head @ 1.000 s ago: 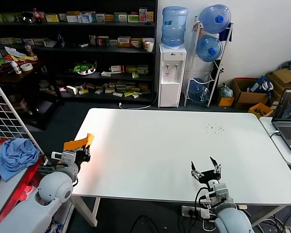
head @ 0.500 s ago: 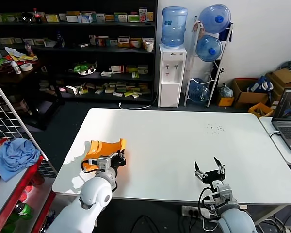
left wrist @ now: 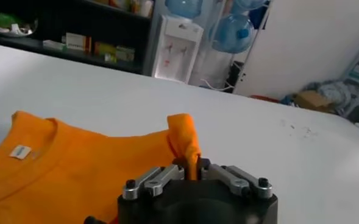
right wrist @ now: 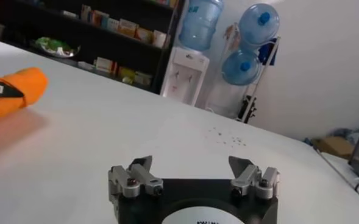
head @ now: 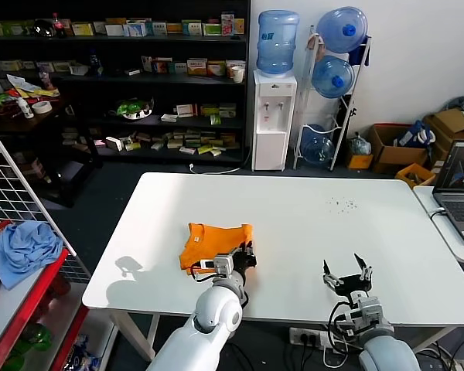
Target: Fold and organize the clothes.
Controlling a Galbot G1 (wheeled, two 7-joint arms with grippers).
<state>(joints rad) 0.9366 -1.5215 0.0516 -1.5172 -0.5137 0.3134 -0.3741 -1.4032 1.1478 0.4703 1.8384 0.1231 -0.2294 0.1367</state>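
The orange T-shirt [head: 210, 240] lies spread on the white table [head: 317, 220], left of the middle and near the front edge. My left gripper [head: 246, 256] is at the shirt's right corner, shut on a raised fold of orange cloth. In the left wrist view the shirt [left wrist: 75, 164] spreads flat with its collar and a white label up, and the pinched fold stands up between the jaws of the left gripper [left wrist: 191, 168]. My right gripper [head: 348, 272] hovers open and empty near the front edge, right of the shirt. In its wrist view the right gripper [right wrist: 191, 168] points across bare table, and the shirt [right wrist: 17, 88] shows close at the left edge.
A light blue cloth [head: 22, 244] lies on a red cart beside a wire rack [head: 15, 185], left of the table. An open laptop [head: 460, 182] stands on a second table at the right. A water dispenser [head: 274, 120] and shelves stand behind.
My left gripper has carried the orange shirt from the table's left edge rightward to the front middle, where it now lies spread. The right gripper drifted slightly right, still open.
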